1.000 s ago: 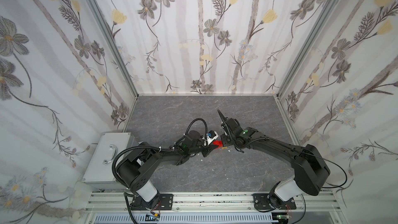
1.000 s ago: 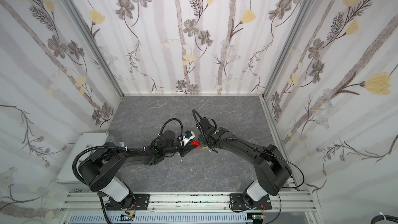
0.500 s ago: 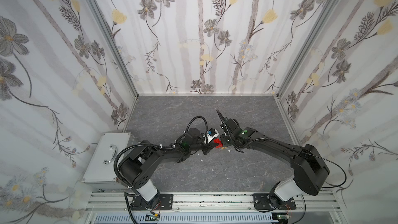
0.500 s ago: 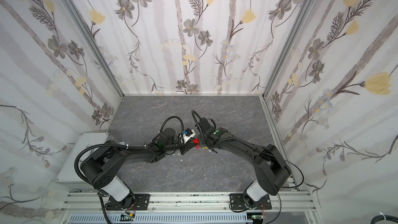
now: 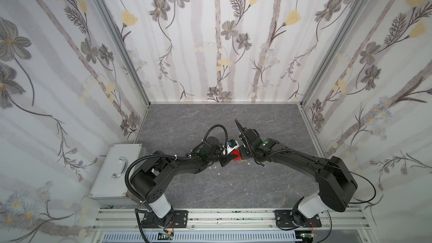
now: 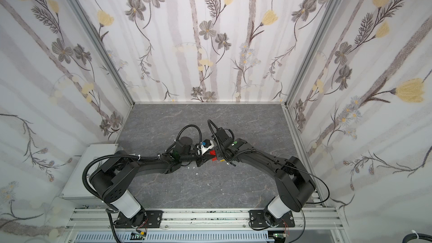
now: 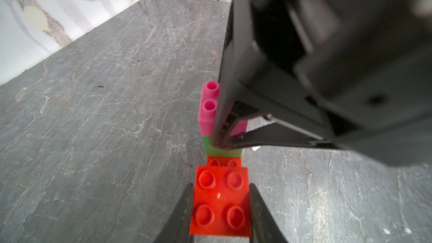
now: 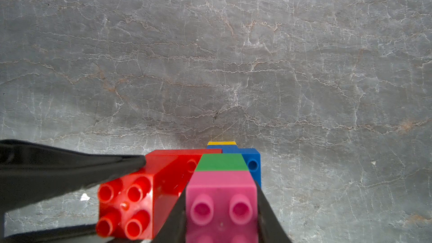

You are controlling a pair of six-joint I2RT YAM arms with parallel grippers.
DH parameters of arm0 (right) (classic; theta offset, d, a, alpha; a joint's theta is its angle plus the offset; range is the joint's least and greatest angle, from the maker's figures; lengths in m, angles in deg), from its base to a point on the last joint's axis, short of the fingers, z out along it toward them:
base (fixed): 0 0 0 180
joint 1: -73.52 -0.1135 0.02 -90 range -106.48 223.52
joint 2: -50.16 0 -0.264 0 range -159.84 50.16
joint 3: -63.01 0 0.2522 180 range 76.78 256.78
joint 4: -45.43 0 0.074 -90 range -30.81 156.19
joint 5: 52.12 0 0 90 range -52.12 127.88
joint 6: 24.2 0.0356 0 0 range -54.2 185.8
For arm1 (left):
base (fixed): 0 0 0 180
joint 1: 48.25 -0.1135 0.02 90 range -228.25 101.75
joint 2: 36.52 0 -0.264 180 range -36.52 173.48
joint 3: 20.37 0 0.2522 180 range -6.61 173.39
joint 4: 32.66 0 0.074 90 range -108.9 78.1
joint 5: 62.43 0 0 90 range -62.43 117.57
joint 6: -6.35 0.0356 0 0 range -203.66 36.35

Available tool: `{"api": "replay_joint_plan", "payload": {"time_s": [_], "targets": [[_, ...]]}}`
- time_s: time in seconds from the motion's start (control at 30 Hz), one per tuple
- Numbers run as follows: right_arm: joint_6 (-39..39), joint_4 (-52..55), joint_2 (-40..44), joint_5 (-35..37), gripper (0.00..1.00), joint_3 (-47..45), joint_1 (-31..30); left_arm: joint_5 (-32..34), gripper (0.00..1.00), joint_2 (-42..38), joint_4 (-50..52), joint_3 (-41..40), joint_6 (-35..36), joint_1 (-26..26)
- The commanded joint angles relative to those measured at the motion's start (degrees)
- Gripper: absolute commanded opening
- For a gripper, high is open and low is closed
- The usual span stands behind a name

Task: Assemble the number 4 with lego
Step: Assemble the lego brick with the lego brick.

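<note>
The number 4 (image 7: 224,153) is held between the two wrists at the middle of the tabletop (image 5: 210,118), gripped from both sides. From the right wrist, its column runs away from the camera. The pink brick (image 8: 221,197) is nearest, studs toward the lens. Beyond it come the green brick (image 8: 221,162), a blue brick (image 8: 228,147) and the yellow brick (image 8: 221,143) at the far end, toward the tabletop. Whether that end touches the surface cannot be told. A second blue brick (image 8: 253,163) juts out on one side of the column. The red arm (image 8: 145,195) sits tight against the other side, its four studs facing the same way as the pink ones.

The right jaws are clamped on two opposite sides of the pink brick. The left jaws are closed on the red arm's studded end brick, one on each flank, as the left wrist view shows plainly.

The left arm (image 5: 168,171) and the right arm (image 5: 304,160) reach in from the front rail and meet nose to nose. A few white scraps (image 5: 218,173) lie on the tabletop near the left arm. A grey metal box (image 5: 118,169) with a handle stands beside the left arm's base, off the tabletop's edge. Floral wall panels (image 5: 222,43) close in three sides.
</note>
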Motion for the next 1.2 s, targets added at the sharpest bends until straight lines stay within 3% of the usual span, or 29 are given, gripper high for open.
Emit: {"api": "replay_joint_plan", "payload": {"time_s": [0.0,0.47,0.8,1.17], "targets": [[0.1,7.2,-1.4,-3.0,0.17,-0.9,0.0,-0.7,0.0,-0.1,6.6,0.3,2.6,0.0],[0.1,7.2,-1.5,-3.2,0.16,-1.2,0.0,-0.8,0.0,1.2,20.4,6.9,5.9,0.2],[0.4,7.1,-1.4,-2.8,0.15,-1.6,0.0,2.4,0.0,0.4,10.7,0.9,1.2,-0.2],[0.8,6.9,-1.1,-2.8,0.14,-1.8,-1.6,3.3,0.0,0.1,13.2,1.5,-2.1,-0.4]]}}
